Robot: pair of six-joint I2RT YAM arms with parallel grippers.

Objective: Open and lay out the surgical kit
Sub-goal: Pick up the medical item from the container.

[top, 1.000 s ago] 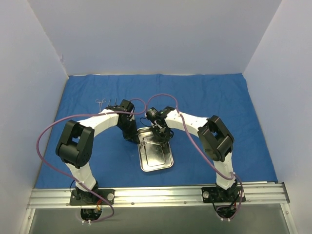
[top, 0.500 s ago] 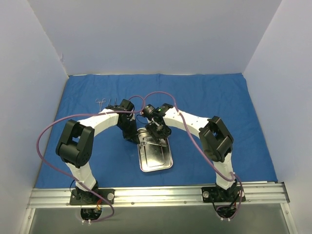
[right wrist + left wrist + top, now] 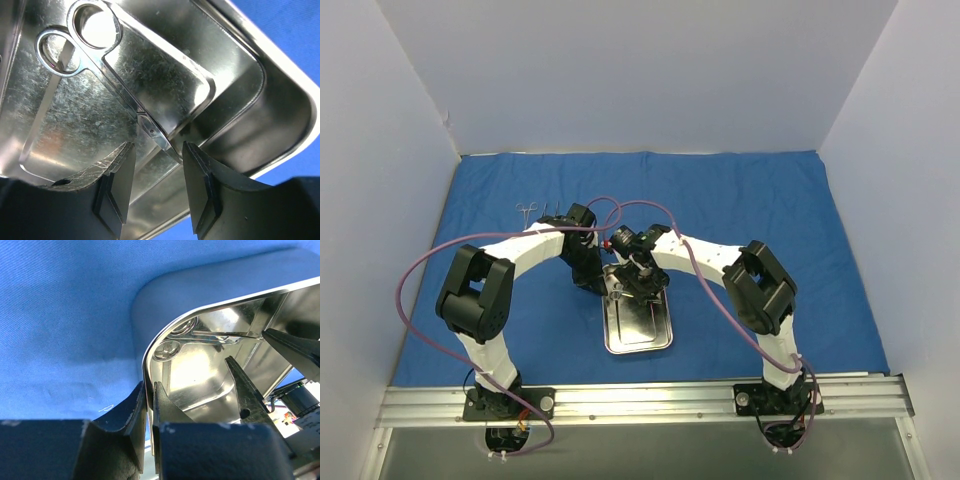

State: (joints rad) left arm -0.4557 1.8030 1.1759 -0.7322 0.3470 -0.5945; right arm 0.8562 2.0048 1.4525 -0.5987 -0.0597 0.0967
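Two grippers work at one tray, which lies on the blue cloth just ahead of the arm bases. The left gripper is pinched narrow on the tray's rim at a corner, one finger inside and one outside, pinning it. The right gripper hangs inside the tray, part open, astride the scissors near their tip and apparently not yet pressing them. Done well, I judge, it closes squarely on the shank, then lifts straight up, clear of the wall. Farther left, an instrument lies on the cloth.
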